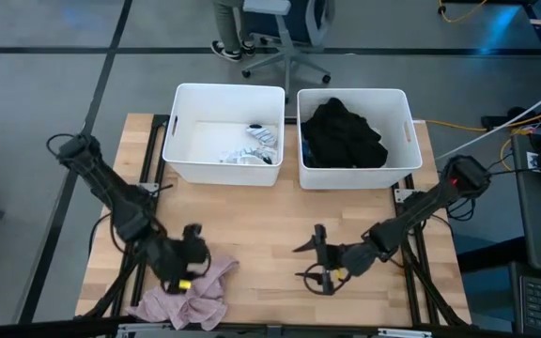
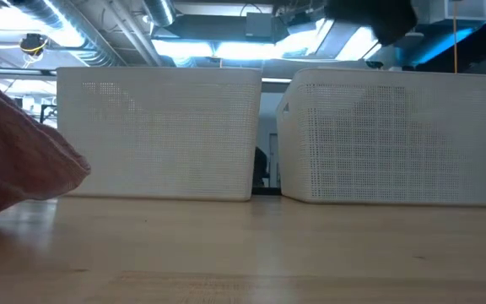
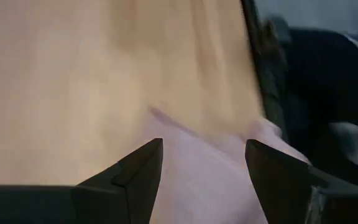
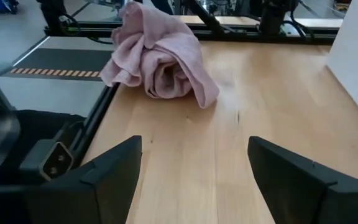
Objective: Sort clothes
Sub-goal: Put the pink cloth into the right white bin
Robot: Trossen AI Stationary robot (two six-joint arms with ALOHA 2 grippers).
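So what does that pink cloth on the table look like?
The crumpled pale pink fabric garment is soft and bunched into folds. It lies in a heap on the light wooden table, near its front left corner, spilling toward the edge. The left hand is open right at it, fingers spread over the cloth.

Your wooden table (image 1: 261,221) carries two white tubs (image 1: 224,136) beyond both end effectors, and a pink garment (image 1: 195,291) under the left end effector (image 1: 188,258)

Soft pink cloth garment (image 1: 191,296) – smooth wooden table (image 1: 261,221) – matt white plastic tubs (image 1: 224,131).
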